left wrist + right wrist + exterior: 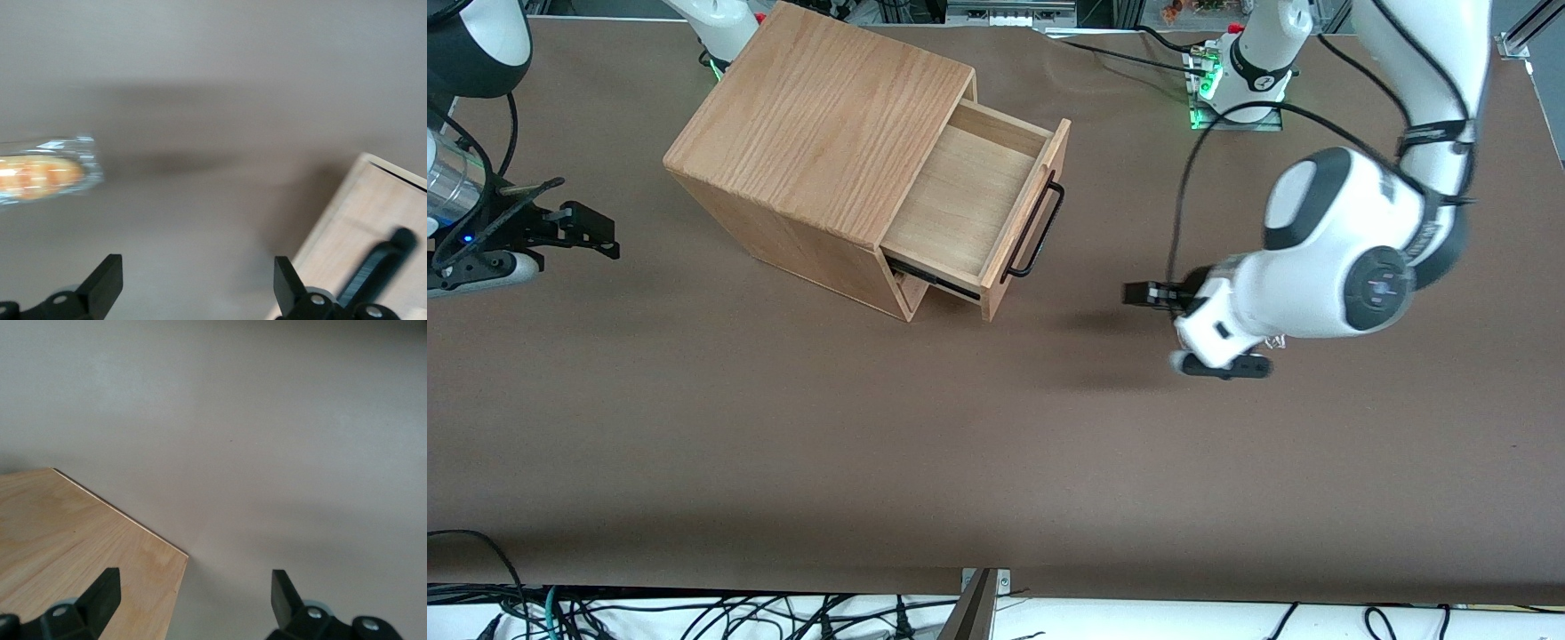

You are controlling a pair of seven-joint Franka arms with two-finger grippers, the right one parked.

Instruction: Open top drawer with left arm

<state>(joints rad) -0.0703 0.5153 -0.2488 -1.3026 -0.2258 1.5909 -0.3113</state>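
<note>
The top drawer is pulled well out of the oak cabinet, and its bare wooden inside shows. Its black bar handle sits on the front panel. The left arm hangs over the table toward its own end. Its gripper is in front of the drawer, about a hand's width clear of the handle. In the left wrist view the gripper is open and empty over the brown table, with the drawer's front panel and handle beside one finger.
The brown table mat spreads around the cabinet. The parked arm's gripper rests near its end of the table. The working arm's base stands farther from the camera. A blurred shiny orange object shows in the left wrist view.
</note>
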